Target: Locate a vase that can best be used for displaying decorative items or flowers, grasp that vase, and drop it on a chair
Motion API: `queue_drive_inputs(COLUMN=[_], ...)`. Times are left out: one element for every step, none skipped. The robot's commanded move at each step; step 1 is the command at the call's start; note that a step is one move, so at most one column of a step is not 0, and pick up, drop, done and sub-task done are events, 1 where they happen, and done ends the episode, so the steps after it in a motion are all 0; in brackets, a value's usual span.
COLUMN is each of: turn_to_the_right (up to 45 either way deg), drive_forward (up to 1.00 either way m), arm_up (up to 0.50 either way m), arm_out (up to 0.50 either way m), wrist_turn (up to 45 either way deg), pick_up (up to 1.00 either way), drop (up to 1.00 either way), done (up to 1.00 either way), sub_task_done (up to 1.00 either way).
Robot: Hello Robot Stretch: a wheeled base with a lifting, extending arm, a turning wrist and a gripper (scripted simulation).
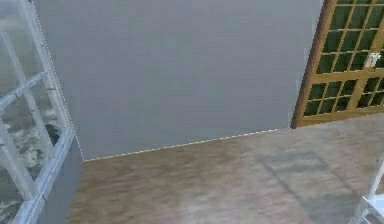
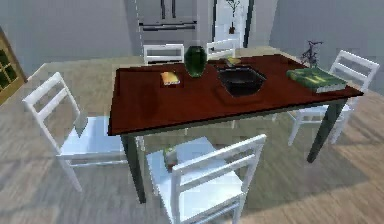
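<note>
End effector state cannot be told. Dark green rounded vase (image 2: 196,59) stands on the red-brown wooden worktop (image 2: 160,105), toward its far side, among white slatted chairs (image 2: 215,176). Locating seems done; next, the base likely needs aligning so the arm can reach across.

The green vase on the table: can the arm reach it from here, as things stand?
Doubtful. The green vase stands near the table's far edge, and a white chair stands at the near edge, in the way. The table before the vase is bare, so a high reach might pass.
</note>
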Motion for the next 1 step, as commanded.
queue_drive_inputs(turn_to_the_right=[24.0], drive_forward=[0.0], arm_up=[0.0], arm_out=[0.0], wrist_turn=[0.0], pick_up=[0.0], drop=[0.0], done=[0.0], sub_task_done=[0.0])
